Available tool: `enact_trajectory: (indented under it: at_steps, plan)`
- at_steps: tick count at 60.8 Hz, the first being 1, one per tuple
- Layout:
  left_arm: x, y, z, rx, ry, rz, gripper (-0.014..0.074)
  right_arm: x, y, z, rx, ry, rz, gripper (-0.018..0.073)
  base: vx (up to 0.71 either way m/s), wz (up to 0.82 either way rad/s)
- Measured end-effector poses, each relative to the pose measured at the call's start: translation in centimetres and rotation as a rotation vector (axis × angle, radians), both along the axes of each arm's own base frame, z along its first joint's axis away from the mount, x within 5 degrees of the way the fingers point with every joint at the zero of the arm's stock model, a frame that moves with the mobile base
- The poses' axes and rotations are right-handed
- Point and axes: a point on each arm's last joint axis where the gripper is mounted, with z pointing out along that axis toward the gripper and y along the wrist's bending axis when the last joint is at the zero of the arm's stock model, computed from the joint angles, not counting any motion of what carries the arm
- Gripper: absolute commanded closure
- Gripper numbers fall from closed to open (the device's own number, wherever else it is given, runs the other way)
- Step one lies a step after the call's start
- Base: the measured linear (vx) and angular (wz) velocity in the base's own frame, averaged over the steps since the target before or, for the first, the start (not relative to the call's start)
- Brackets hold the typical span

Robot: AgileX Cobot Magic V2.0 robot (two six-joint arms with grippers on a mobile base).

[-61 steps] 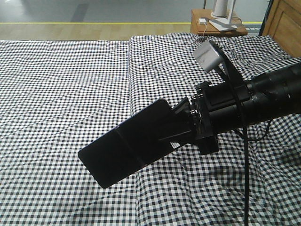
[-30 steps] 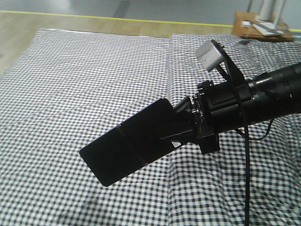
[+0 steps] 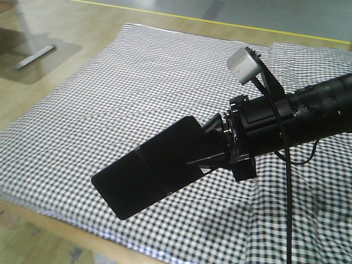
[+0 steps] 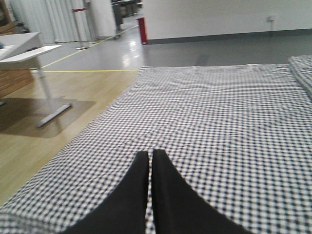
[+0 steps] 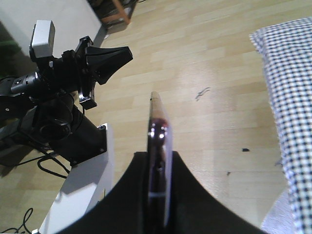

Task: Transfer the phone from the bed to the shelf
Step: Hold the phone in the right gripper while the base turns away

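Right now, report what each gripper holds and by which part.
The right gripper clamps the glossy black slab phone by one short end, the rest jutting out free. The left gripper is shut on nothing.

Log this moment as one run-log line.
phone: in air, off bed | right gripper: shut on phone | left gripper: shut, empty | shelf: not in view

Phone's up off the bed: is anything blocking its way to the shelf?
Cannot tell: the shelf shows in no view. The phone, clamped in the right gripper, hangs above the bed with nothing else touching it.
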Motion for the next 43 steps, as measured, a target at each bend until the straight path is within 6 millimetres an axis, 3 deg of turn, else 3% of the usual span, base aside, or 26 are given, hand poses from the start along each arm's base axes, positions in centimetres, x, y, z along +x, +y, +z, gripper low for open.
enact_trajectory:
  at_steps: [43]
  plan:
    - [0.0, 0.0, 0.0, 0.0, 0.0, 0.0, 0.0595, 0.0, 0.0, 0.0, 0.0, 0.0, 0.0, 0.0561, -0.14, 0.58]
